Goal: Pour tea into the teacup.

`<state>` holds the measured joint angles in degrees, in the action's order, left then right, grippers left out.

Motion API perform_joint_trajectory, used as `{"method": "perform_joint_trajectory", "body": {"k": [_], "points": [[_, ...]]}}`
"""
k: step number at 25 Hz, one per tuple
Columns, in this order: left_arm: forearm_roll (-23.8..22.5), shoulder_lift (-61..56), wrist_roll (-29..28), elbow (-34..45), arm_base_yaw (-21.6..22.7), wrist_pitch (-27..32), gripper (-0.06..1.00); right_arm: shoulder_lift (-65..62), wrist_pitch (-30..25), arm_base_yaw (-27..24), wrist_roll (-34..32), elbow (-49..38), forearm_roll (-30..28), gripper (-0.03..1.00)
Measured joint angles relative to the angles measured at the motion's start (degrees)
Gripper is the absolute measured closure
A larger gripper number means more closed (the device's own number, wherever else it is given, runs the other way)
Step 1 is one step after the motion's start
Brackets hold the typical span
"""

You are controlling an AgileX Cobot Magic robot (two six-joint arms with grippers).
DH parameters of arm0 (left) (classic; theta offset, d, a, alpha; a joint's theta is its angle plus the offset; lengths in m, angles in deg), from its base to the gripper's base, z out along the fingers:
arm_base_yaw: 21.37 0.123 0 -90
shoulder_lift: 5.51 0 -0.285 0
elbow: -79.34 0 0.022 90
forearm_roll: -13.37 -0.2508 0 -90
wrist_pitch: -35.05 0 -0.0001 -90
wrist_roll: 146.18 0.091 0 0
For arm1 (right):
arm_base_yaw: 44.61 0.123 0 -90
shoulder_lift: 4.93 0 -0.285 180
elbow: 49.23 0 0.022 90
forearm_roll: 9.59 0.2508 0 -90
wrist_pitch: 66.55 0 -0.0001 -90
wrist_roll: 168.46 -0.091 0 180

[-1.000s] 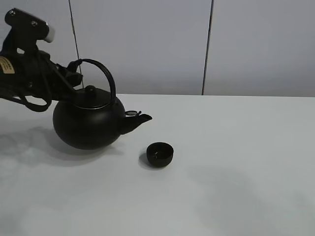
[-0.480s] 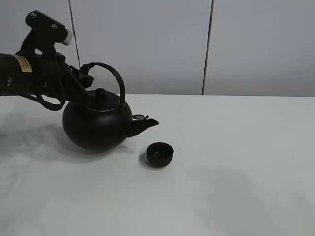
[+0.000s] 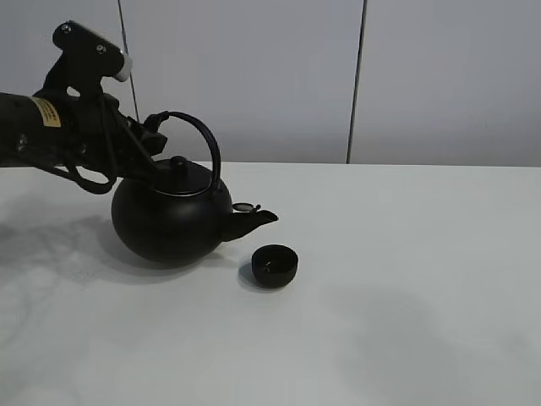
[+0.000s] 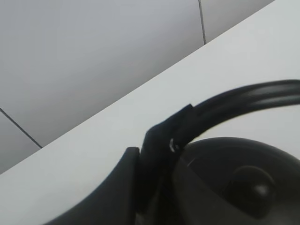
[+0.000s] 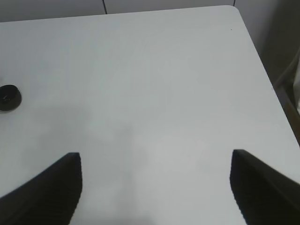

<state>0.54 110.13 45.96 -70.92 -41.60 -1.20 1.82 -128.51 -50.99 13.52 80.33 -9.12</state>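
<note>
A big round black kettle [image 3: 169, 222] with an arched handle hangs just above the white table [image 3: 406, 296]. My left gripper [image 3: 155, 128] is shut on the kettle's handle at its left end; the handle also shows in the left wrist view [image 4: 234, 101]. The kettle's spout [image 3: 258, 220] points right, up and to the left of the teacup [image 3: 275, 264], a small matte-black bowl-shaped cup. The teacup also shows in the right wrist view [image 5: 9, 97]. No stream of tea shows. My right gripper [image 5: 154, 185] is open and empty, off to the right.
Grey wall panels [image 3: 254, 76] stand behind the table. The table's right edge and corner [image 5: 243, 28] show in the right wrist view.
My left gripper has carried the kettle to the right, bringing the spout close to the teacup. The teacup has not moved.
</note>
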Motion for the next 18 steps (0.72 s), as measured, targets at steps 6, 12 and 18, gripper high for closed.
{"method": "perform_joint_trajectory", "body": {"k": [6,12,18], "points": [[0.0,0.0,1.13,0.0,0.0,0.26,0.84,0.0,0.0,0.0,0.0,0.0,0.0,0.38],[0.0,0.0,1.48,0.0,-0.28,0.26,0.84,0.0,0.06,0.0,0.0,0.0,0.0,0.38],[-0.05,0.0,2.13,0.0,-1.54,0.26,0.84,0.0,0.0,0.0,0.0,0.0,0.0,0.38]]}}
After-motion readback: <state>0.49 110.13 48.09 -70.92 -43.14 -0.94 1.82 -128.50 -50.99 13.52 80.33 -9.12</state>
